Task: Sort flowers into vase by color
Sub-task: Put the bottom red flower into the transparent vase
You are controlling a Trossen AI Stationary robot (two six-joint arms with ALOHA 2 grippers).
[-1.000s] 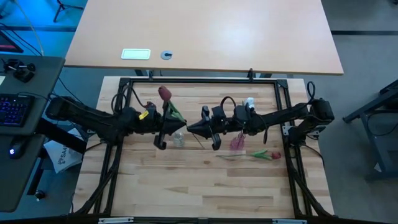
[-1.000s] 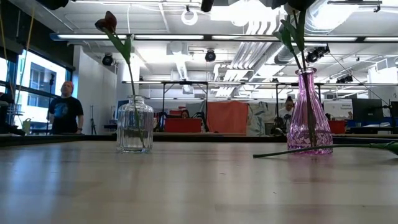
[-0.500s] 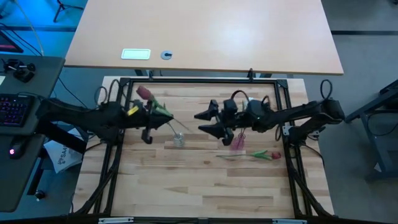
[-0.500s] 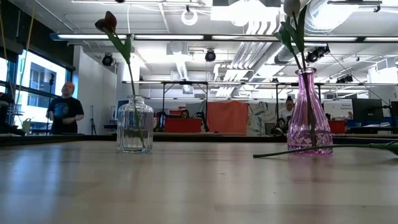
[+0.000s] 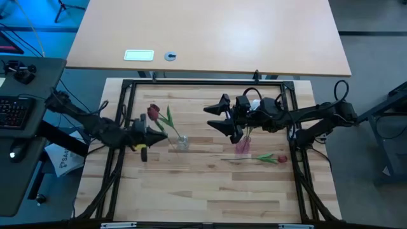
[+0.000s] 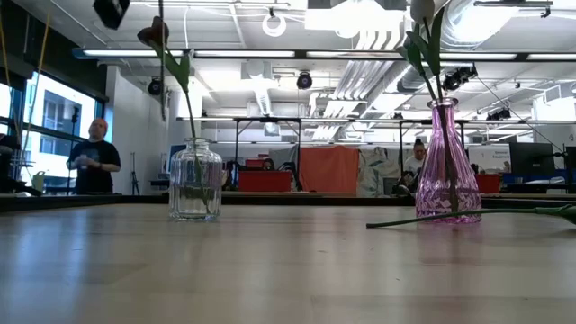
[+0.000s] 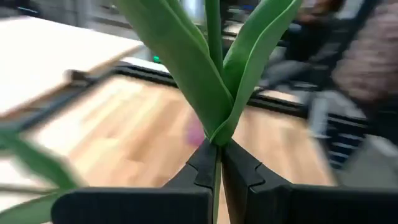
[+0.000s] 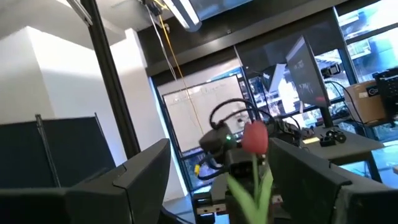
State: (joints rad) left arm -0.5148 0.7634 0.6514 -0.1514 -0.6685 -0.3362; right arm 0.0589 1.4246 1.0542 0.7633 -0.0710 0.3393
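Note:
My left gripper (image 5: 151, 131) is shut on a green tulip stem (image 7: 214, 37), left of the clear vase (image 5: 182, 142). A dark red tulip (image 6: 155, 33) stands with its stem in that vase (image 6: 195, 180). The high view shows two dark red heads, overlapping, beside the gripper; which one belongs to the held flower, I cannot tell. My right gripper (image 5: 218, 116) hangs open above the table, left of the pink vase (image 5: 242, 147). That vase (image 6: 447, 166) holds a white tulip (image 6: 423, 11). Another red tulip (image 5: 267, 158) lies flat on the table. My left gripper pinches the stem (image 7: 216, 149) between its two fingers, just below the fork of two long leaves (image 7: 186, 68). The fingers lie about level and point toward the table's right. Leaves and stem rise past the fingertips; the head and the stem's lower end are outside the wrist view.
A black frame (image 5: 127, 86) runs round the wooden table. A light desk (image 5: 210, 32) stands beyond the far edge. The near half of the table (image 5: 203, 191) is bare wood. A person (image 6: 93, 157) stands in the room behind.
My right gripper has opened, let go of the tulip stem that my left gripper now holds and gone up and toward the far edge; the white tulip stays in the pink vase. My left gripper, still shut, has drawn back toward the table's left edge, away from the clear vase.

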